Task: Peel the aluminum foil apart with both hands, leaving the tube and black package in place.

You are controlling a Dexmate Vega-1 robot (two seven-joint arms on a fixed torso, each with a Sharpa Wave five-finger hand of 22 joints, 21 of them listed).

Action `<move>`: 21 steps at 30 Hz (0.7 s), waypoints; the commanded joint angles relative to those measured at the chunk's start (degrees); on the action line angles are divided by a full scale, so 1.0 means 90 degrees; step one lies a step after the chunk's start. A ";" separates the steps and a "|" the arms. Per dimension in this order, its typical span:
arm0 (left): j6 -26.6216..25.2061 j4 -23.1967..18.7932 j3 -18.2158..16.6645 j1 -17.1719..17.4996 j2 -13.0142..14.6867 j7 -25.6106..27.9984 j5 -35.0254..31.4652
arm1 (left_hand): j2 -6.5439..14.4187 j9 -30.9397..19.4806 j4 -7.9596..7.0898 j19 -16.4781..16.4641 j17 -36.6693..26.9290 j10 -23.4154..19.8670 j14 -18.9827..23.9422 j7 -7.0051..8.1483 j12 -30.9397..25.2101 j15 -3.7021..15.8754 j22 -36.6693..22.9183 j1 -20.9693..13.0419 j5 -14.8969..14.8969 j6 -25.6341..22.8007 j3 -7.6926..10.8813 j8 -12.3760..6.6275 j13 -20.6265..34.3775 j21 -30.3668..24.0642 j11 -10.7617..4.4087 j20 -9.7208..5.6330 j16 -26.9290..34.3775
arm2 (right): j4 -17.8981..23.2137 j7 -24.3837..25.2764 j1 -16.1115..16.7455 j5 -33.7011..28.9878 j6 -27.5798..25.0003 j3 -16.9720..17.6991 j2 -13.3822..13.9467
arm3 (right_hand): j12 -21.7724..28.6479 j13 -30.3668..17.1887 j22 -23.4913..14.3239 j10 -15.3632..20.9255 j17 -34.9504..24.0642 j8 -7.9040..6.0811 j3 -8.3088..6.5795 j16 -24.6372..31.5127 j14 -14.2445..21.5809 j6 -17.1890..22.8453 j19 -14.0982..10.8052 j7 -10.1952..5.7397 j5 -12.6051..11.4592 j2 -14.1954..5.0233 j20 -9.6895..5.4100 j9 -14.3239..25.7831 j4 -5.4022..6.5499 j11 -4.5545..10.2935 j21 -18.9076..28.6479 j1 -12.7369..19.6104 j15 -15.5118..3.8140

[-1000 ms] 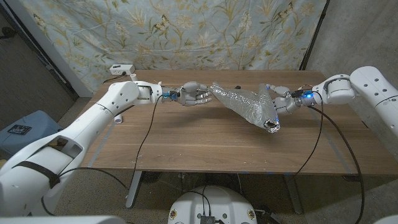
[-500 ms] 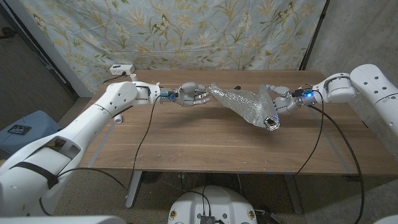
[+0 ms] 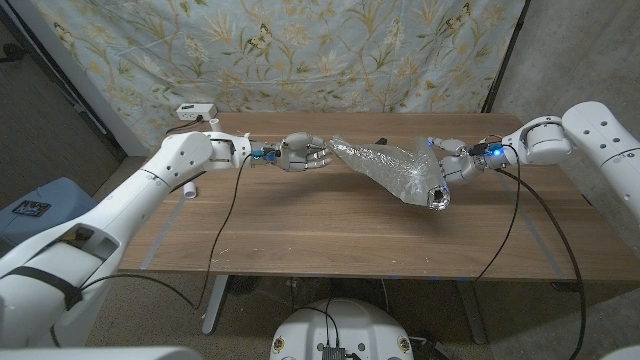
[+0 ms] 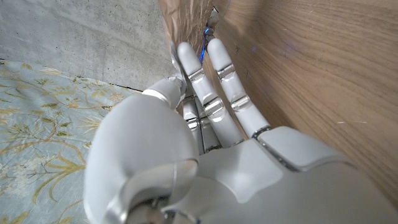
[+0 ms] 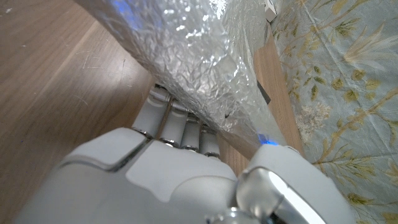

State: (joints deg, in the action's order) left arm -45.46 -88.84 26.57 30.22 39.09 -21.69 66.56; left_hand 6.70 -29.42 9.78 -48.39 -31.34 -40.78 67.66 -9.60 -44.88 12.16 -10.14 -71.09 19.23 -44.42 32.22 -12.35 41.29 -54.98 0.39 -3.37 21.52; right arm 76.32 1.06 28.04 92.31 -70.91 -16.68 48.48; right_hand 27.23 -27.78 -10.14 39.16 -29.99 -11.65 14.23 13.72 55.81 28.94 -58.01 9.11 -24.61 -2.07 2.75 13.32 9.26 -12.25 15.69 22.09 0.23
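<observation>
A crumpled sheet of aluminum foil (image 3: 388,165) hangs stretched above the wooden table (image 3: 300,225), between my two hands. My left hand (image 3: 303,152) pinches its narrow left end, with the fingers (image 4: 211,93) reaching along the table to the foil (image 4: 186,15). My right hand (image 3: 453,169) grips the wide right end, where a dark opening (image 3: 437,198) faces the camera. In the right wrist view the foil (image 5: 199,56) runs across the curled fingers (image 5: 168,121). A small dark thing (image 3: 380,140) peeks out behind the foil; I cannot tell what it is.
A white power strip (image 3: 195,110) sits at the table's far left corner, and a small white cylinder (image 3: 190,188) lies near the left edge. A floral curtain (image 3: 300,50) hangs close behind the table. Cables run along both arms.
My left hand has drawn a little to the left with the foil's end, so the sheet is pulled longer. The right hand has stayed nearly still.
</observation>
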 commanded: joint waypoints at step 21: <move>0.0008 -0.0786 -0.0469 0.0618 0.0560 0.0625 0.0562 | -0.0003 -0.0028 -0.0007 0.0038 -0.0037 -0.0136 0.0073 0.0005 0.0018 -0.0013 0.0006 -0.0060 -0.0007 -0.0028 -0.0013 0.0045 0.0038 -0.0109 -0.0158 -0.0020 -0.0019 | 0.0114 0.0048 0.0108 0.0059 -0.0119 0.0049 0.0022 | 0.0054 -0.0034 -0.0019 0.0050 -0.0029 -0.0003 0.0090 0.0063 0.0107 -0.0039 -0.0110 0.0324 -0.0092 -0.0113 0.0012 -0.0006 -0.0025 0.0006 -0.0031 -0.0049 -0.0060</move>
State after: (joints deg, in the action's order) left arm -45.70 -93.66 23.73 33.95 42.52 -18.05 69.93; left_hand 6.70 -29.40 9.78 -48.19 -31.62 -40.80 67.96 -9.57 -44.86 11.86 -10.14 -71.09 19.23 -44.41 32.22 -12.07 41.37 -55.54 0.39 -3.58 21.52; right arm 76.93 1.07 28.54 92.15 -71.65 -16.39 48.27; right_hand 27.23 -27.78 -10.14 39.16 -30.16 -11.65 14.70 14.03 56.33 28.94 -58.63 9.11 -25.01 -2.61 2.95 13.32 9.09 -12.24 15.46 21.55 -0.29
